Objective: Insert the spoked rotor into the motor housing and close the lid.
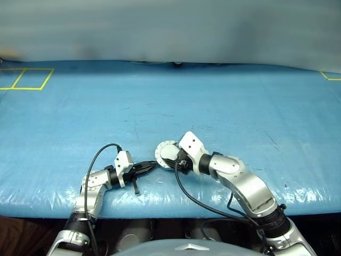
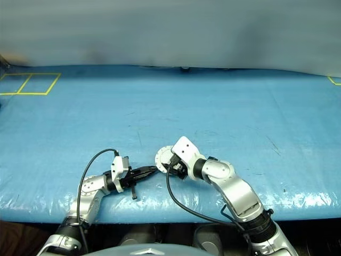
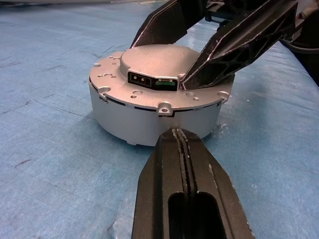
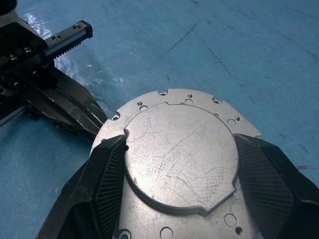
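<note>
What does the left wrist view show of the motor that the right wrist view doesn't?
Left wrist view: the motor housing's side wall standing on the blue table, a dark connector slot in the step of the lid, and the shut left gripper up against the wall.

Right wrist view: the lid's scratched plain top from above, with its ring of rim holes.

Both: the lid closed on the housing, with the right gripper's fingers either side of its raised centre.
</note>
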`<state>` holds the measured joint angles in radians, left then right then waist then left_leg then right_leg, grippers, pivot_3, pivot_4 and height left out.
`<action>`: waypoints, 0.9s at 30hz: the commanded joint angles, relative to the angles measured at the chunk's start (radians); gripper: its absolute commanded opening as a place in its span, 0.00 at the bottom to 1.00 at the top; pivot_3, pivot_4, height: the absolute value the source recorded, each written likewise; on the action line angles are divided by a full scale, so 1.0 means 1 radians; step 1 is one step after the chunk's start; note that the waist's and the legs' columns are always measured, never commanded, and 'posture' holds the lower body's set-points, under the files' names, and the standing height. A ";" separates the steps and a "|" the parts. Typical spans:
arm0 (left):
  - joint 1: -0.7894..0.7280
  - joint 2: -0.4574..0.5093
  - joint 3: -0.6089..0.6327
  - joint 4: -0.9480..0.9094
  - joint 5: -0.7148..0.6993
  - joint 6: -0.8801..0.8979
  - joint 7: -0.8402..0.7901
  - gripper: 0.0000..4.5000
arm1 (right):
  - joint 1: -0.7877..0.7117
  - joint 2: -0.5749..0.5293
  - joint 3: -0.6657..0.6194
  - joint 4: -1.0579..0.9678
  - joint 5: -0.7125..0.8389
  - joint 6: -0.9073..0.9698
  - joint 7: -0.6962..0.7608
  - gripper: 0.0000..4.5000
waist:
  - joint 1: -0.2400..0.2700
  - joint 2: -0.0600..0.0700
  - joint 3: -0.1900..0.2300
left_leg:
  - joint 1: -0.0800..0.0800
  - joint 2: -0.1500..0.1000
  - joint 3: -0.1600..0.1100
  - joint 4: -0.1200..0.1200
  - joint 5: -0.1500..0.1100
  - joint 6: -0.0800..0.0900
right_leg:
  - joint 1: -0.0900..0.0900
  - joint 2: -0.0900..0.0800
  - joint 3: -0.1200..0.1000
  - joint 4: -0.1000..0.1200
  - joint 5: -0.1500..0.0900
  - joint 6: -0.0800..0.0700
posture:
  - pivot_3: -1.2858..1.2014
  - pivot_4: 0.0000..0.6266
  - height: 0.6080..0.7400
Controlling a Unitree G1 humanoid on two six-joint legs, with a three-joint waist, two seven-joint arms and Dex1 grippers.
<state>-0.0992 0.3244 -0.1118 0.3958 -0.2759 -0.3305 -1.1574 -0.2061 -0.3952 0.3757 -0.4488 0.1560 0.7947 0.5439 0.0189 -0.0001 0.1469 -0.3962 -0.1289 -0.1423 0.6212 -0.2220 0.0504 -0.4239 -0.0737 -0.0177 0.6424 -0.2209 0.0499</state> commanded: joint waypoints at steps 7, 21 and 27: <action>0.009 0.003 -0.012 0.014 0.012 0.014 0.005 0.00 | -0.010 -0.024 -0.015 0.019 0.030 -0.011 0.045 0.67 | 0.000 0.000 0.000 | 0.000 0.000 0.000 0.001 0.000 0.001 | 0.000 0.000 0.000 0.000 0.000 0.000 | 0.52 0.24 1.00; 0.015 0.002 -0.015 0.017 0.011 0.010 0.011 0.00 | -0.029 -0.055 -0.011 0.075 0.022 -0.065 0.089 0.67 | 0.000 0.001 0.000 | 0.000 -0.001 0.000 0.005 0.000 0.005 | 0.002 0.000 0.000 0.000 0.001 -0.001 | 0.52 0.24 1.00; 0.018 0.005 -0.015 0.015 0.011 0.011 0.012 0.00 | -0.030 -0.067 0.000 0.110 0.005 -0.096 0.105 0.67 | -0.001 0.001 -0.001 | 0.000 -0.001 0.000 0.006 0.000 0.005 | 0.003 0.000 0.000 0.001 0.002 -0.001 | 0.52 0.24 1.00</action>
<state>-0.0981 0.3246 -0.1187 0.3956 -0.2765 -0.3311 -1.1493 -0.2410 -0.4495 0.3661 -0.3588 0.1717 0.6967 0.6411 0.0184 0.0007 0.1462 -0.3957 -0.1295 -0.1420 0.6274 -0.2223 0.0556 -0.4207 -0.0739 -0.0178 0.6430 -0.2192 0.0488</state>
